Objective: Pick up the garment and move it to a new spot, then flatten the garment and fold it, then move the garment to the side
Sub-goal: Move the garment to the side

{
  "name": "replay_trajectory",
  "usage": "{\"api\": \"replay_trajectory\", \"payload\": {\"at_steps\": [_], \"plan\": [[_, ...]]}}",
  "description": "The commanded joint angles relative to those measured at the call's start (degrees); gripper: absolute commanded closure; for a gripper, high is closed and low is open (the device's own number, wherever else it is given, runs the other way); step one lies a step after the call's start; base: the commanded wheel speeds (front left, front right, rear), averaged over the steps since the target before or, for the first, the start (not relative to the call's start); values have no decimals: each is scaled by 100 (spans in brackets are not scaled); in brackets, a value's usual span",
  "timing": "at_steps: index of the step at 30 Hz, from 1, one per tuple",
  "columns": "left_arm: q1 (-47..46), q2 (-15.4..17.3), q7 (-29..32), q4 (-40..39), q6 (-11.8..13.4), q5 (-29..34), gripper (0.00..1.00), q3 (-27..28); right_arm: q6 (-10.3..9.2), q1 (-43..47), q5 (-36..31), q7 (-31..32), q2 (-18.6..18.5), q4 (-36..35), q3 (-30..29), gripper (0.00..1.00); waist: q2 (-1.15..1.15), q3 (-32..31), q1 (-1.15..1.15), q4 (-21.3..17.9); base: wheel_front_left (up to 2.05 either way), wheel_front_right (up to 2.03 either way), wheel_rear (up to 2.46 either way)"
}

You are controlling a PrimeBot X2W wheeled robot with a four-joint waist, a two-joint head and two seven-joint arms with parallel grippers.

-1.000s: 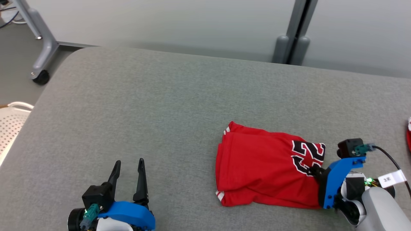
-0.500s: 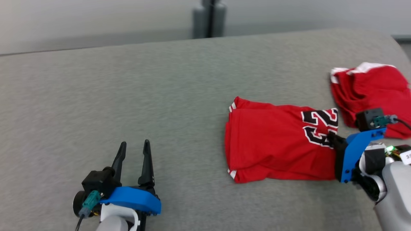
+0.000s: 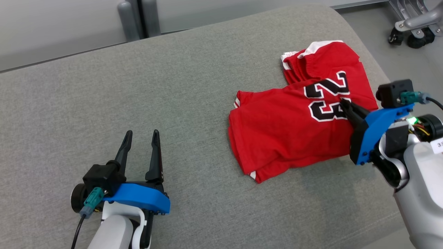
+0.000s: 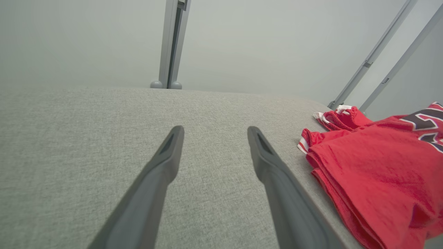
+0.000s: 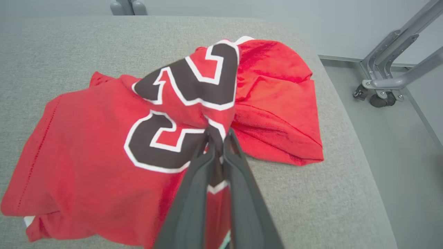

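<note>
Head view first: my left claw (image 3: 142,132) sits at the lower left of the frame, fingers pointing up and spread wide, nothing between them, just grey table (image 3: 138,86) underneath. Over on the right, my right claw (image 3: 343,102) is pinched narrow on the garment (image 3: 277,135), the folded red jersey, gripping it right at the edge of the black-and-white number. The garment spreads out to the left of that claw across the right-centre of the table. Its numbered corner runs up against a second red piece (image 3: 325,57) with white trim, which lies near the table's rounded far right corner. A grey post (image 3: 138,17) stands at the upper left, and a wheeled frame (image 3: 412,27) is on the floor at the upper right. Now the left wrist view: both of my fingers rise from the bottom, well apart, over bare table, and the garment shows at the right edge, layered folds facing me, well clear of that claw. And the right wrist view: my two fingers come up the middle, closed together on the black-and-white number itself. That numbered corner is bunched and pulled up toward me, overlapping the second red piece at the upper right, while the rest of the garment lies on the table at the left.
</note>
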Motion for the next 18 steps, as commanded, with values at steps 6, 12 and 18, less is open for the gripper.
{"api": "replay_trajectory", "payload": {"at_steps": [6,12,18], "plan": [[-60,42,-13,13,68,-29,0,-9,1,-656,-139,-233,-14,277,165,100,0,-19,0,265,0,0,0],[-5,-35,-80,19,98,-89,0,27,1,-1184,-425,-39,-554,611,23,100,0,-37,0,728,0,0,0],[-21,-111,-133,43,85,-107,0,-17,0,-1455,-745,272,-1345,765,-321,100,0,76,0,1192,0,0,0]]}}
